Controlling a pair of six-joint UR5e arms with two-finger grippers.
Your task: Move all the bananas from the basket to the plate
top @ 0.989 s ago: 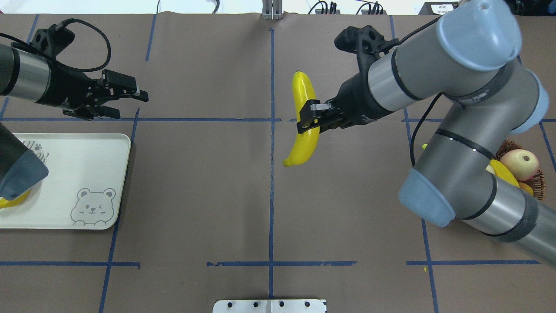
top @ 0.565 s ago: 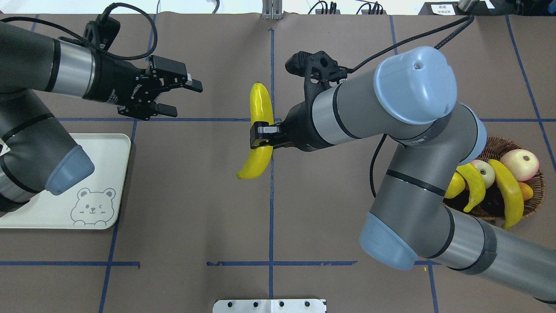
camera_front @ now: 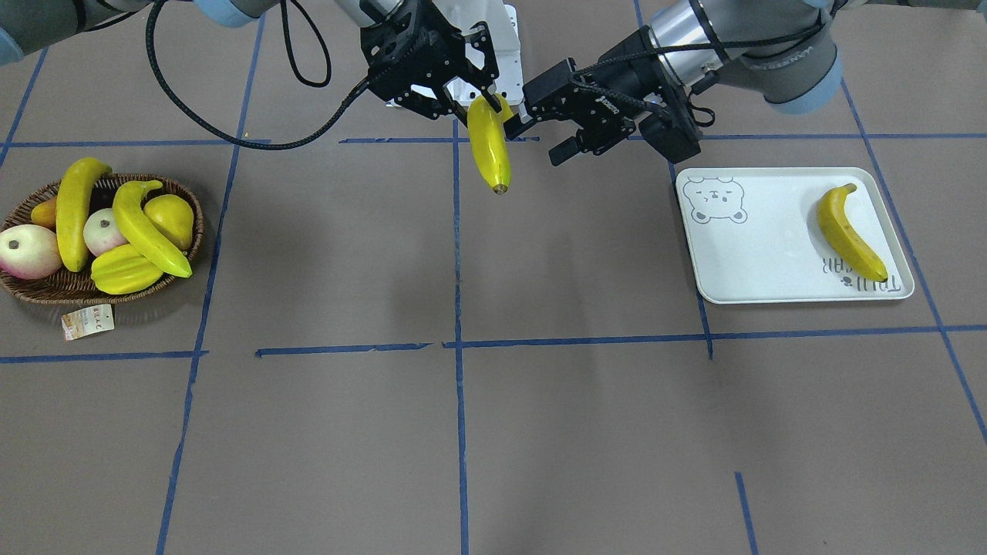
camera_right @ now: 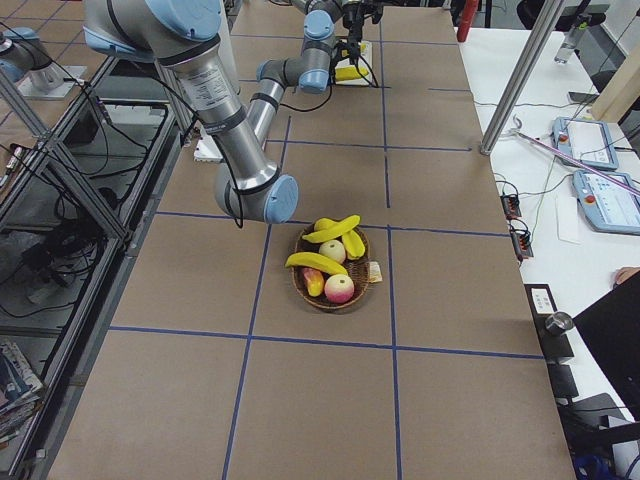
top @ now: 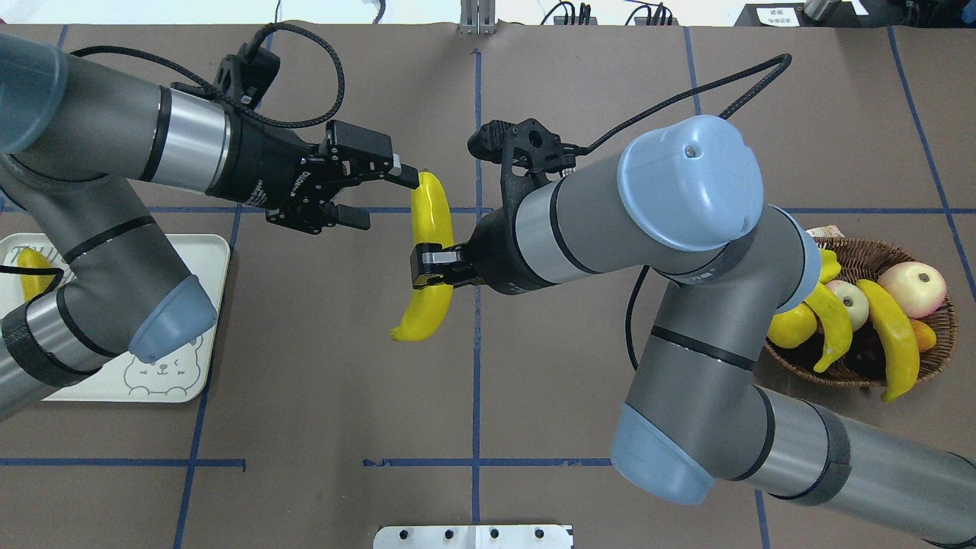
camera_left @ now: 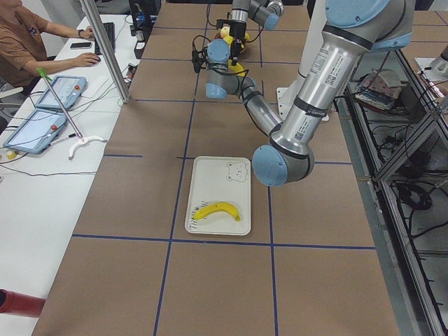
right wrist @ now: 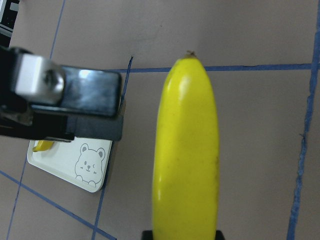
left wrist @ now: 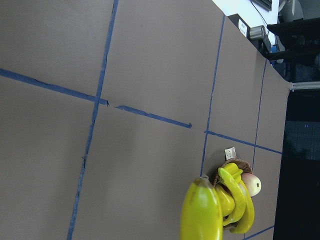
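Note:
My right gripper (top: 431, 274) is shut on a glossy yellow banana (top: 431, 221) and holds it in the air over the table's middle; the banana also shows in the front view (camera_front: 490, 146) and fills the right wrist view (right wrist: 187, 150). My left gripper (top: 392, 203) is open just left of that banana, one fingertip (top: 412, 181) close to its far end. A duller banana (camera_front: 848, 231) lies on the white bear plate (camera_front: 771, 266). Two more bananas (camera_front: 73, 208) (camera_front: 146, 227) lie in the wicker basket (camera_front: 46, 289) at the far right.
The basket also holds two apples (camera_front: 27, 250), a starfruit (camera_front: 123, 274) and a yellow pear (camera_front: 173, 216); a paper tag (camera_front: 87, 321) lies beside it. My left arm hides part of the plate (top: 210, 259) in the overhead view. Blue tape lines cross the brown table.
My right arm has carried the banana leftwards past the centre line. My left arm has swung right from near the plate, and its open gripper now sits beside the banana.

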